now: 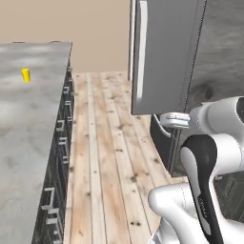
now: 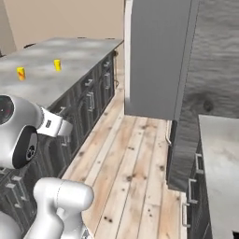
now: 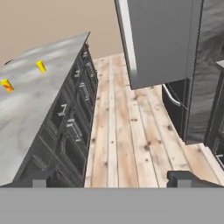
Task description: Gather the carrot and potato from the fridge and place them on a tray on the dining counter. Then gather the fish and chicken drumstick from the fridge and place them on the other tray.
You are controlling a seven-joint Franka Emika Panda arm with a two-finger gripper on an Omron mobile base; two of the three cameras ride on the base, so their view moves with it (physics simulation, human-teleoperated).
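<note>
While the claw [image 3: 112,179] is hanging wide apart and gripping nothing above the plank floor [image 3: 131,131], the fridge [image 3: 159,41] is standing ahead, its steel door [image 1: 162,52] swung out into the aisle

Mottled grey surface [image 1: 28,124], small yellow items [image 2: 57,65], pale knotty wood-plank floor [image 1: 109,157], plain grey fridge door [image 1: 164,52], tan wall [image 1: 100,28]

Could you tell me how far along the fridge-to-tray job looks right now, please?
Nothing looks done yet. The gripper is open and empty, facing down the wooden floor toward the fridge, whose door stands swung out. No carrot, potato, fish, drumstick or tray is visible, so all four transfers remain.
</note>
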